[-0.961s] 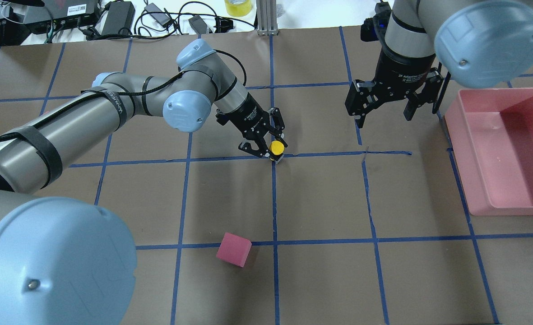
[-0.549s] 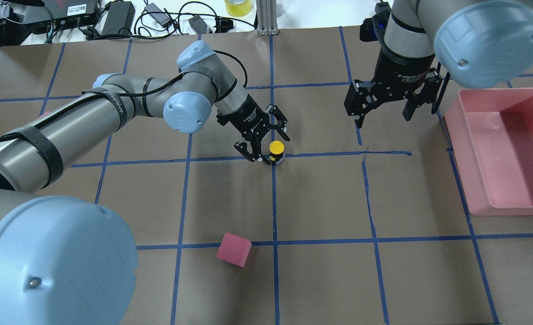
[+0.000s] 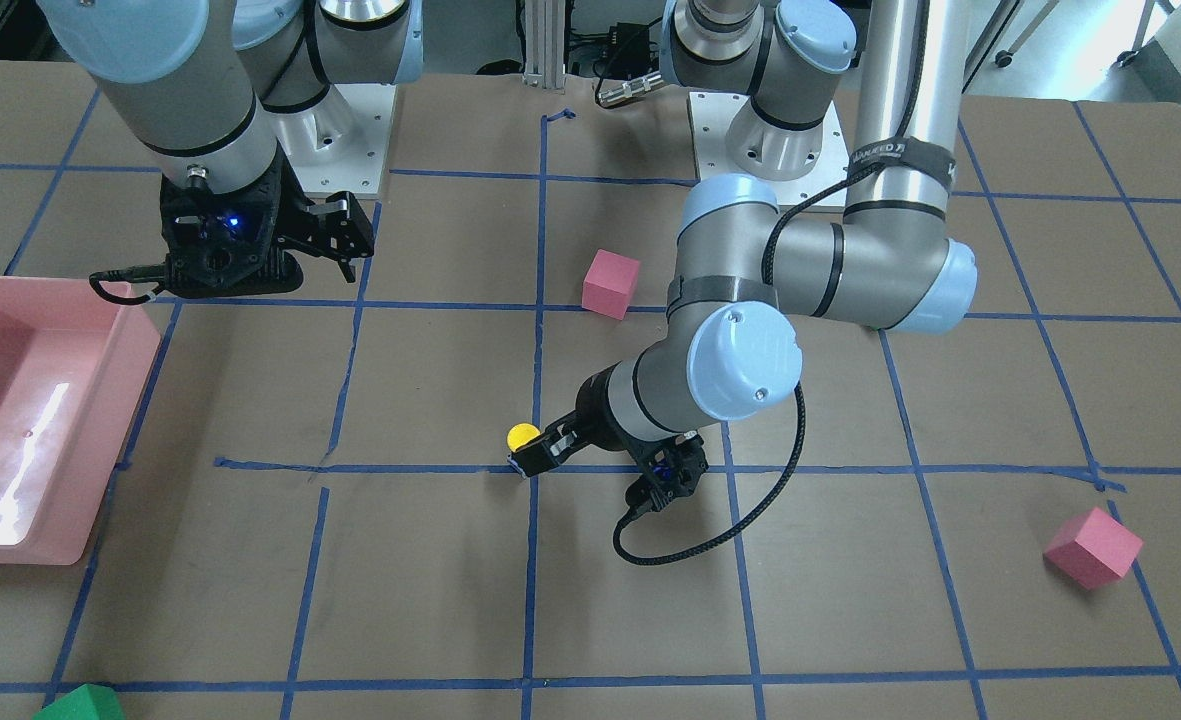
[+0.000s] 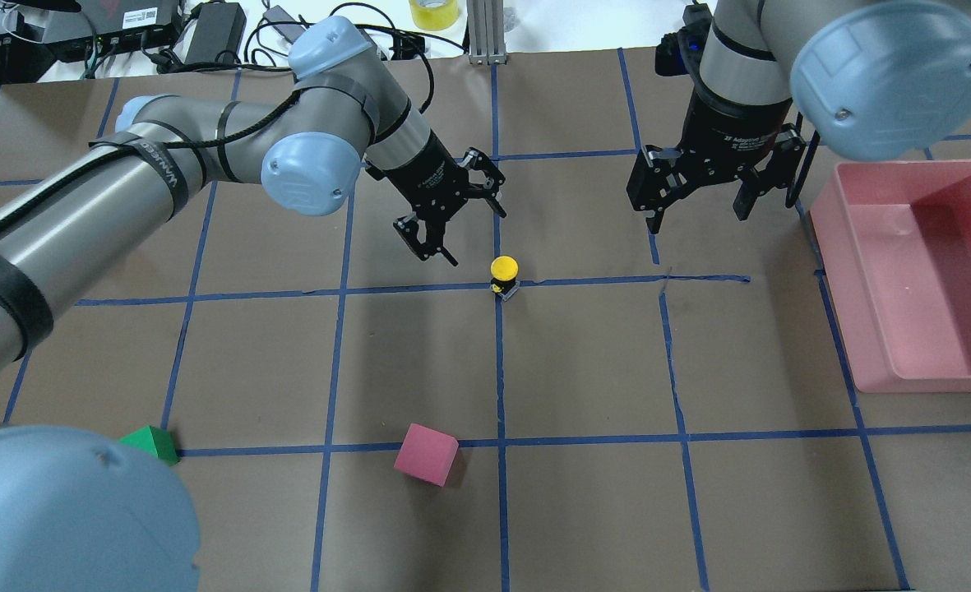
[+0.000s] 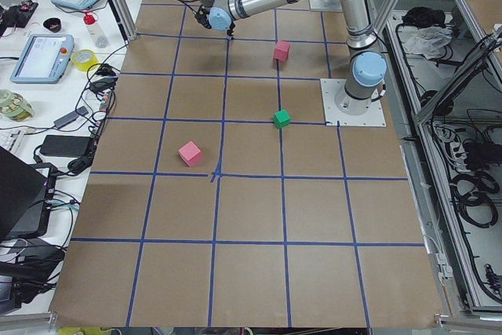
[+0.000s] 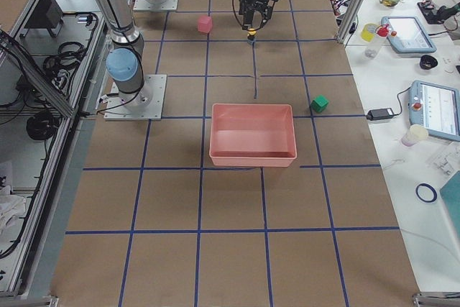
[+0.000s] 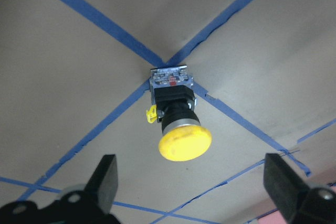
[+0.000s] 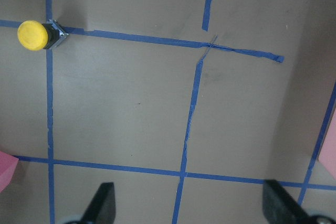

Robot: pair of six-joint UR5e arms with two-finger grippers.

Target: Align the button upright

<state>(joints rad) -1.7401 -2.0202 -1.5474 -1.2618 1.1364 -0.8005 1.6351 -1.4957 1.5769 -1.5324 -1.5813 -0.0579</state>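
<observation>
The button (image 4: 504,275) stands upright on a blue tape crossing, with its yellow cap up and its black body and small base on the paper. It also shows in the left wrist view (image 7: 176,121), the right wrist view (image 8: 34,35) and the front-facing view (image 3: 523,437). My left gripper (image 4: 478,238) is open and empty, raised up and to the left of the button without touching it. In the left wrist view its two fingers (image 7: 105,179) stand wide apart. My right gripper (image 4: 701,215) is open and empty, hovering near the bin.
A pink bin (image 4: 863,362) stands at the right edge. A pink cube (image 4: 426,454) lies at the front middle and a green cube (image 4: 150,444) at the front left. Another pink cube (image 3: 1092,546) lies on the operators' side. Cables and gear lie beyond the far edge.
My left gripper was shut on the button, opened, let it go, and drew back up and to the left. The button stays upright in place. The right arm has not moved.
</observation>
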